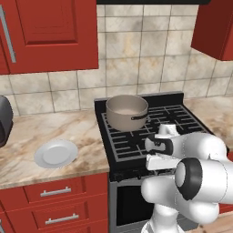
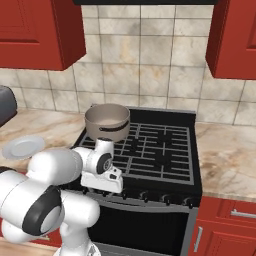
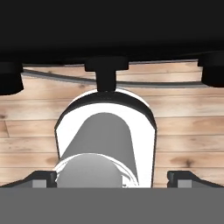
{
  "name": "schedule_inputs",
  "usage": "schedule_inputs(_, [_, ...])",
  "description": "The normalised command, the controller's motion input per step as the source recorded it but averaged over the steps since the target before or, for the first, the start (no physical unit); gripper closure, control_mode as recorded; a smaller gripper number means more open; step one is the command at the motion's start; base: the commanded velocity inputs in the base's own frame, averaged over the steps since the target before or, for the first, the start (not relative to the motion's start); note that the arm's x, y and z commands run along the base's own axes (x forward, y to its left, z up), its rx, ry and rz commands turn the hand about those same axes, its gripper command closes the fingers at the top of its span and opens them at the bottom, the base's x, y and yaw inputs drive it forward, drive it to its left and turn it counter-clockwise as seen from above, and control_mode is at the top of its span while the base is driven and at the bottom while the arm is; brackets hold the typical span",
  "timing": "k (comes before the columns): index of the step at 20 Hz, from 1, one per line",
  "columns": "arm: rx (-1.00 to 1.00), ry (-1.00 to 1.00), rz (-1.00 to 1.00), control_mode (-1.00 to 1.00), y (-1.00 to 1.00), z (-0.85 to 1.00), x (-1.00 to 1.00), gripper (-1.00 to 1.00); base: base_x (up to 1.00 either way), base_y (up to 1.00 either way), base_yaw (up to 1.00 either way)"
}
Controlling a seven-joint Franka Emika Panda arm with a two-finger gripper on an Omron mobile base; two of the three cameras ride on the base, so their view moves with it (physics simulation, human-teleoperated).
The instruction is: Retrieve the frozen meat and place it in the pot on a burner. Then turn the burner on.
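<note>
One pot (image 1: 127, 111) stood upright on the far-left burner (image 1: 119, 124) of the stove (image 1: 182, 119), its short dark handle pointing to the near right. One white plate (image 1: 56, 153) lay on the counter (image 1: 27, 136) to the stove's left. The gripper (image 3: 112, 178) pointed down at the wooden floor (image 3: 183, 127) before the stove, its fingers (image 3: 39, 178) spread wide and holding nothing.

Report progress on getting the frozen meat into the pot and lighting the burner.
Done: the pot already sits on a rear burner of the stove. In hand: nothing; the claw is open and empty, pointing down at the wooden floor. Left: fetching the meat, potting it, turning the burner on.
</note>
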Motion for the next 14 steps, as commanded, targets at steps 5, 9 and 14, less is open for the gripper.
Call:
schedule_inputs(5, [0.00, -0.02, 0.08, -1.00, -0.65, 0.00, 0.08, -1.00, 0.00, 0.00, 0.00])
schedule_inputs(9, [0.03, -0.08, 0.12, -1.00, -0.94, 0.00, 0.08, -1.00, 0.00, 0.00, 0.00])
schedule_inputs(14, [0.12, -0.28, 0.17, -1.00, -0.99, 0.00, 0.05, -1.00, 0.00, 0.00, 0.00])
